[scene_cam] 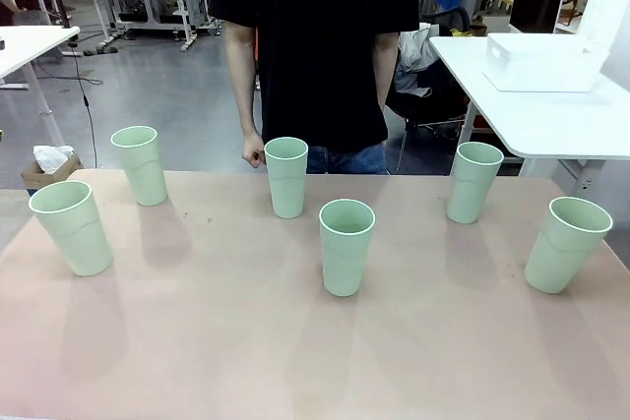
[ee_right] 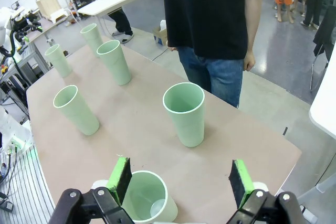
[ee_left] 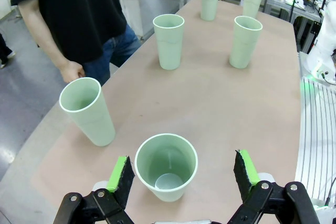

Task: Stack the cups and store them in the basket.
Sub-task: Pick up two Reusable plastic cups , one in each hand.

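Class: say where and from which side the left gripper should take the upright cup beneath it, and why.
Grip the cup just under its rim, from straight above, left gripper jaws open astride it. It stands upright and widens toward the rim, so it likely won't slip down.

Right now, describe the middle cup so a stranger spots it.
On the pinkish table, look before the person at the far edge. Of the two cups there, the far cup is by the person's hand; the middle cup stands nearer the robot, alone.
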You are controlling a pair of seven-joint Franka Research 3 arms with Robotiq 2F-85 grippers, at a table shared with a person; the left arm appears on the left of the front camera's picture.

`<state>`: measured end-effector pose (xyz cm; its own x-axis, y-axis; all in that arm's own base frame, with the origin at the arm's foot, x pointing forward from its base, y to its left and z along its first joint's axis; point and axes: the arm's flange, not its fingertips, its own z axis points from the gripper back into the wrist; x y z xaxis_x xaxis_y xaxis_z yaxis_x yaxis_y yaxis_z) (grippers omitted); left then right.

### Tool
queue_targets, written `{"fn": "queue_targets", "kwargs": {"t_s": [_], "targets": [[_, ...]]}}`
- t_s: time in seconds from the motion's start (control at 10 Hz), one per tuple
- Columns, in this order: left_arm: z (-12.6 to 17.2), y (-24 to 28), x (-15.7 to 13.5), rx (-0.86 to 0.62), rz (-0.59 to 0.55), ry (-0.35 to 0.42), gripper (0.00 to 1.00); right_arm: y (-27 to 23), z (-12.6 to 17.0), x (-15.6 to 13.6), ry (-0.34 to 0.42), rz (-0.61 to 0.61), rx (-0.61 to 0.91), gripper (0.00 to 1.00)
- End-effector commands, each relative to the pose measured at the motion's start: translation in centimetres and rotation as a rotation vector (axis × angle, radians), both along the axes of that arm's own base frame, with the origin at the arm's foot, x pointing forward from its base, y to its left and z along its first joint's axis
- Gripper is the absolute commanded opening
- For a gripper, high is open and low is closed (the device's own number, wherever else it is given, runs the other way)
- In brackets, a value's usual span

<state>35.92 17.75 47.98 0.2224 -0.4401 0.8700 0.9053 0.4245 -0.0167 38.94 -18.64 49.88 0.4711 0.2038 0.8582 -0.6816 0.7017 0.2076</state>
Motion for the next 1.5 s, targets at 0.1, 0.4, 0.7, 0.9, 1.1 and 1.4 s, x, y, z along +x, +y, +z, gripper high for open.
{"fn": "queue_targets", "kwargs": {"t_s": [0.1, 0.4, 0.7, 0.9, 1.1, 1.4], "targets": [[0.1, 0.1, -0.1, 0.002, -0.007, -0.004, 1.0, 0.1, 0.1, 0.0, -0.002, 0.005, 0.001, 1.0], [0.1, 0.1, -0.1, 0.002, -0.007, -0.004, 1.0, 0.1, 0.1, 0.0, -0.002, 0.005, 0.001, 1.0], [0.1, 0.1, -0.1, 0.002, -0.007, -0.004, 1.0, 0.1, 0.1, 0.0, -0.002, 0.005, 0.001, 1.0], [0.1, 0.1, -0.1, 0.002, -0.007, -0.004, 1.0, 0.1, 0.1, 0.0, -0.002, 0.005, 0.001, 1.0], [0.0, 0.9, 3.0, -0.004, -0.002, 0.001, 1.0, -1.2, 1.2, 2.7, 0.038, -0.039, -0.008, 1.0], [0.4, 3.9, 9.0, -0.01, -0.079, 0.065, 1.0, -6.3, 3.5, 10.3, 0.143, 0.133, 0.034, 1.0]]}}
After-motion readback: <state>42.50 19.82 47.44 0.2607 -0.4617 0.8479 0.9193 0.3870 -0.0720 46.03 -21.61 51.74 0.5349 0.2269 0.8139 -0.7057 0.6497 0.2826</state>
